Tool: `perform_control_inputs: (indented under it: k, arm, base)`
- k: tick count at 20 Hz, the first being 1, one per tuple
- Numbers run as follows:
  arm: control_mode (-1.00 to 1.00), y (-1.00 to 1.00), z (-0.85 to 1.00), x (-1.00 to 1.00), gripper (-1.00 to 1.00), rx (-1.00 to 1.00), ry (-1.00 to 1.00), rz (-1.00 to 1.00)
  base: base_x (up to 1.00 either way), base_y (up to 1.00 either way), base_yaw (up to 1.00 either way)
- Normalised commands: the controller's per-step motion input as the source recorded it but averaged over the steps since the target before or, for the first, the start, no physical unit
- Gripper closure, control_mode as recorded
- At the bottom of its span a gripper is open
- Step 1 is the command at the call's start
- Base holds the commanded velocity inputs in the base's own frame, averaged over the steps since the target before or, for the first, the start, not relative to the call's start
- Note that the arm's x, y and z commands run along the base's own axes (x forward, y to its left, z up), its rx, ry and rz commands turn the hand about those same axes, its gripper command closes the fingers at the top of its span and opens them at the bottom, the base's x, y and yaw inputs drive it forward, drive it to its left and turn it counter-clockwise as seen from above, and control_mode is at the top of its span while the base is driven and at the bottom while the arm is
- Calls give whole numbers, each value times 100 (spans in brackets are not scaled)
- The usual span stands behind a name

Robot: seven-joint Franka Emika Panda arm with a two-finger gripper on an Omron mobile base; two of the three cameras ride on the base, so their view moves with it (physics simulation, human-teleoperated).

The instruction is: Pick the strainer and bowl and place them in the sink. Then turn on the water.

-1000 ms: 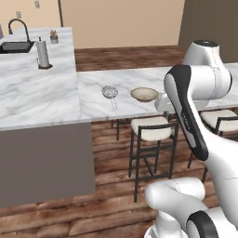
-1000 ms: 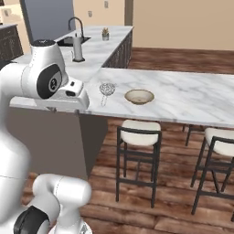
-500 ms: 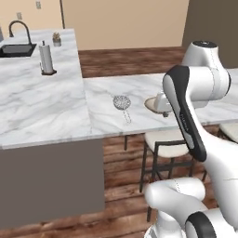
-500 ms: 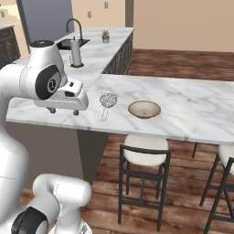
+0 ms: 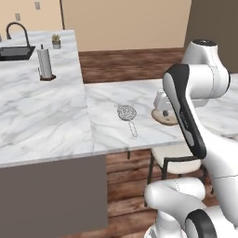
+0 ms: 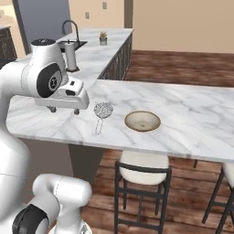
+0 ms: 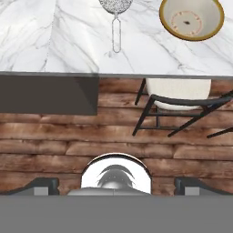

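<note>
Marble counter (image 6: 183,114): silver mesh strainer (image 6: 103,109) beside tan brown-rimmed bowl (image 6: 142,121)

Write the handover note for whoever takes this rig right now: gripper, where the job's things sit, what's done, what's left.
Gripper: open, empty, hanging over the floor short of the near edge of the marble counter, in line with the strainer and not touching it.
Strainer: on the counter, dome away from the robot, wire handle pointing toward the counter's near edge.
Bowl: upright on the counter, right of the strainer, apart from it.
Sink: far end of the island, faucet beside it; no water seen running.
Done: nothing moved yet.
Left: strainer into the sink, bowl into the sink, then turn the water on.
</note>
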Motion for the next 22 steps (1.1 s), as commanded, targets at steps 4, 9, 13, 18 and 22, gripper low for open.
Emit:
perform_control_inputs:
  k: [4, 9, 13, 18, 22]
  arm:
    - [100, 0, 0, 0, -100, 0, 0, 0]
    - [100, 0, 0, 0, -100, 0, 0, 0]
    - [100, 0, 0, 0, -100, 0, 0, 0]
    - [100, 0, 0, 0, -100, 0, 0, 0]
    - [100, 0, 0, 0, -100, 0, 0, 0]
  base:
    - [36, 0, 0]
    - [39, 1, 0]
    - [46, 3, 0]
    - [46, 2, 0]
    - [44, 0, 0]
